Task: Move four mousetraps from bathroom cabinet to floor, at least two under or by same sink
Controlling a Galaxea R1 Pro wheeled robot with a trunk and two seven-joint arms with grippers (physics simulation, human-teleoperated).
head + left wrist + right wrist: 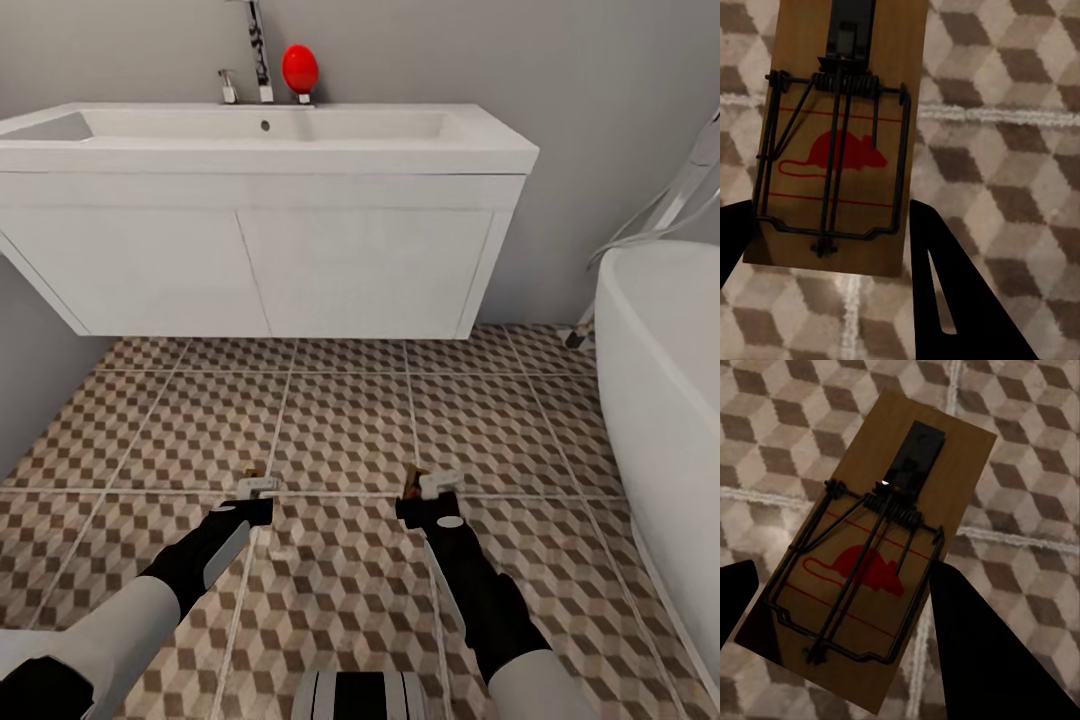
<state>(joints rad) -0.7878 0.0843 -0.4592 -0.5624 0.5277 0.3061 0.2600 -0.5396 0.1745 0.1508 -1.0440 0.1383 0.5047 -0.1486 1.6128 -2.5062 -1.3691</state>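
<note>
Now before the white sink, both arms reach out low over the patterned bathroom floor.
Left gripper grasps one mousetrap; right gripper grasps another mousetrap, both boards above the tiles in front of the vanity.

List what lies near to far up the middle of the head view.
Left tool and right tool, each holding a mousetrap → patterned floor tiles → white vanity → sink basin → chrome tap.
</note>
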